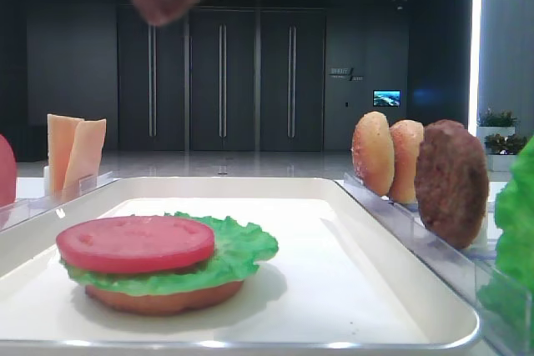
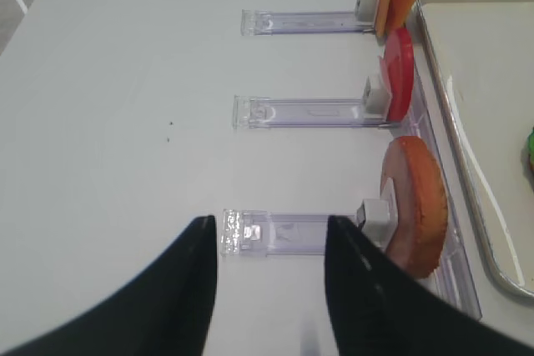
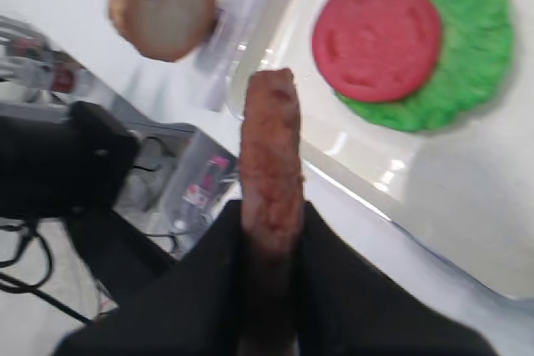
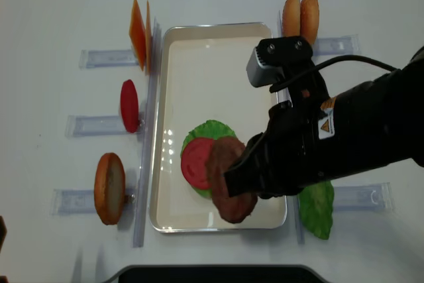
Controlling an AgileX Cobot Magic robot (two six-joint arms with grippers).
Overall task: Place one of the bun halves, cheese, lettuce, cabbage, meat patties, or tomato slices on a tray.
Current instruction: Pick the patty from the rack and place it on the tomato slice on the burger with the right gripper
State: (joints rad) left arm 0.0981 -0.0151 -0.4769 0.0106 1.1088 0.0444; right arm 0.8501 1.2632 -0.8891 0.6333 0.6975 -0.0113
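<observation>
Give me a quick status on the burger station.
Right hand shut on meat patty, carried over tray. Left hand open, empty. Tomato slice tops lettuce; nothing blocking.

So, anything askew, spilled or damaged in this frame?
Nothing stands out. The bun bottom, lettuce and tomato slice sit stacked neatly on the tray, and the right pincer holds a meat patty above it.

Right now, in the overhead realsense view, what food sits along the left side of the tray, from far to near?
cheese → tomato slice → bun half, each standing on edge in its own clear rack left of the tray.
</observation>
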